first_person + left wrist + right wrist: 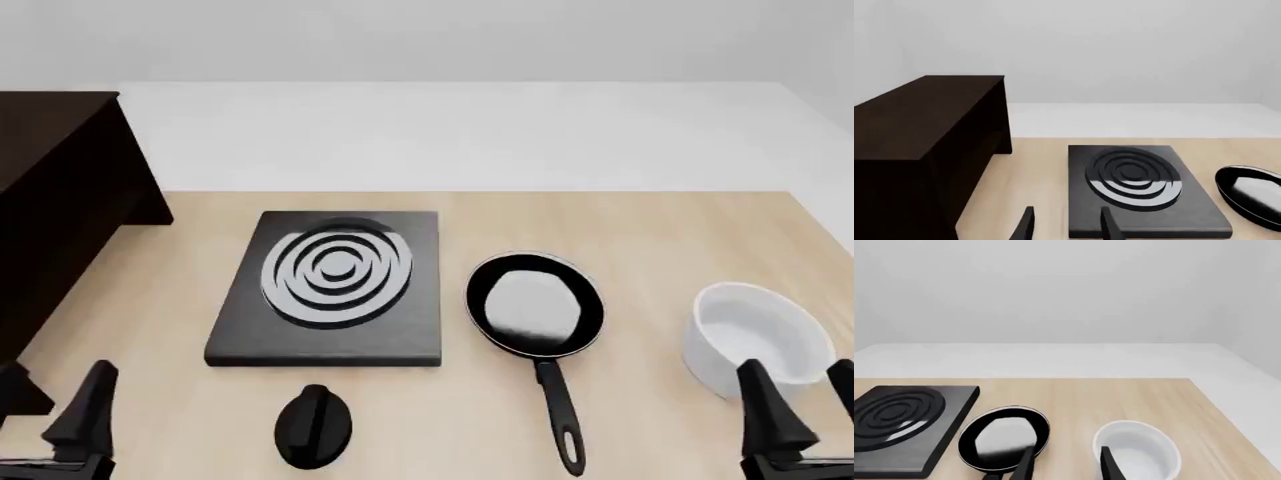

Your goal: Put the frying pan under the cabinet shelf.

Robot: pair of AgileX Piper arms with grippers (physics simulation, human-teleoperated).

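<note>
The frying pan [534, 305] lies flat on the table right of centre, its long handle [561, 415] pointing toward the near edge. It also appears as the pan [1004, 437] and the pan [1251, 195]. The cabinet shelf [54, 200] stands dark at the far left, and shows as the cabinet [921, 140]. My left gripper [51, 400] is open and empty at the near left corner, far from the pan; its fingers spread in the left wrist view [1067, 227]. My right gripper [805, 400] is open and empty near the right edge, right of the pan handle [1067, 467].
A black square stove [334, 285] with grey rings sits between cabinet and pan. A white bowl [754, 340] stands just beyond my right gripper. A small black rounded object [314, 425] lies in front of the stove.
</note>
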